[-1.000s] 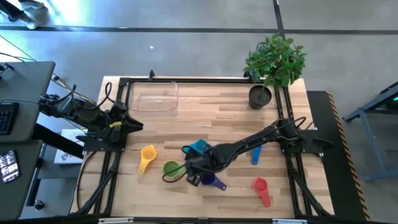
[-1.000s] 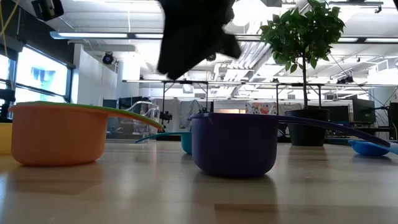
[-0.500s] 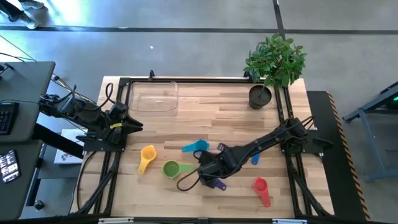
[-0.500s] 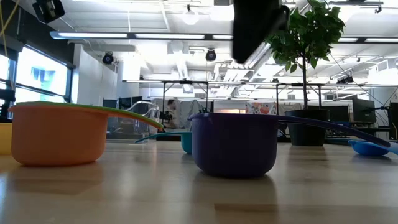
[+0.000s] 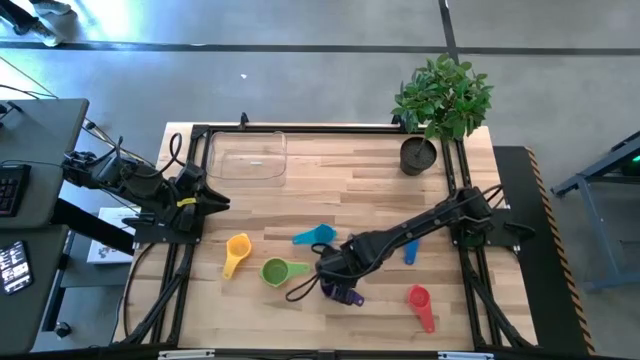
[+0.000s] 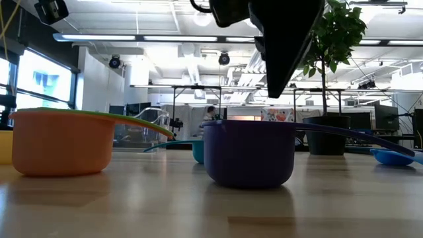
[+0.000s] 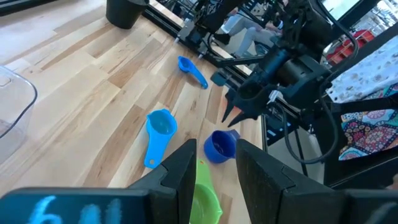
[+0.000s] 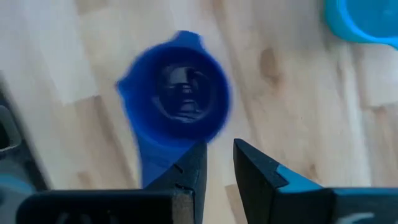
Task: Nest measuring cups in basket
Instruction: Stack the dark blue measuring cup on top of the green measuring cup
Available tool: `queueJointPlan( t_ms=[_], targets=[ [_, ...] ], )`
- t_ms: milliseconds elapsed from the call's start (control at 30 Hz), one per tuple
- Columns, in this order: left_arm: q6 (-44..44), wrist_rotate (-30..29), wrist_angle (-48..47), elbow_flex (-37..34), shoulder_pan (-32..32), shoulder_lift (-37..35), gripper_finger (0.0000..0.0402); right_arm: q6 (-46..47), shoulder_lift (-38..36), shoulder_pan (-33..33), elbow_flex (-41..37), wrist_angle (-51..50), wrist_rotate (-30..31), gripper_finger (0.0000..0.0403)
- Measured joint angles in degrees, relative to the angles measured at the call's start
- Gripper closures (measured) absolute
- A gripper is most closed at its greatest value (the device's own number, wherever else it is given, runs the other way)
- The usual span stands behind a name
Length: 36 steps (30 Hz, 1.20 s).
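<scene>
High view: right gripper (image 5: 328, 272) hangs over the tabletop's front-middle, directly above the purple cup (image 5: 343, 292), which lies just beside the green cup (image 5: 276, 271). Yellow cup (image 5: 236, 250) sits nearer the left edge, light blue cup (image 5: 316, 236) toward the centre, dark blue cup (image 5: 410, 251) and red cup (image 5: 420, 302) toward the right edge. Clear basket (image 5: 247, 158) stands at the back-left corner, well apart from all cups. Left gripper (image 5: 213, 201) waits at the left edge.

Low view: purple cup (image 6: 250, 153) upright on the tabletop (image 6: 211, 205), the dark gripper tip (image 6: 284, 39) above it, not touching. Orange cup (image 6: 63, 142) stands at the left with a green rim over it, possibly the green cup behind.

Left wrist view: fingers (image 7: 180, 174) slightly apart, nothing between them; purple cup (image 7: 221, 146) beyond them, under the other arm.

Right wrist view: fingers (image 8: 189, 168) stand a narrow gap apart, empty; the cup (image 8: 177, 99) lies straight ahead of the tips, handle pointing toward them.
</scene>
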Motion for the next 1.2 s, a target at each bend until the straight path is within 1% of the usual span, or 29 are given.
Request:
queueJointPlan(
  t_ms=[233, 633, 767, 900, 1200],
  targets=[
    [0.0, -0.2, 0.0, 0.0, 0.0, 0.0, 0.03, -0.5, 0.0, -1.0, 0.0, 0.1, -0.1, 0.0332],
    [0.0, -0.5, 0.0, 0.0, 0.0, 0.0, 0.03, -1.1, 2.8, -1.3, 0.0, 3.3, -0.6, 0.0332],
    [0.0, -0.7, 0.0, 0.0, 0.0, 0.0, 0.03, -0.6, 3.3, -1.6, 0.0, 3.2, 1.4, 0.0332],
    [-0.1, -1.1, -0.1, 0.0, 0.0, 0.0, 0.03, -0.9, 3.7, -2.0, 0.0, 4.5, 1.0, 0.0332],
    [-0.1, -1.5, 0.0, 0.0, 0.0, 0.0, 0.03, -0.7, 5.5, -2.0, 0.0, 4.0, 0.1, 0.0332]
  ],
)
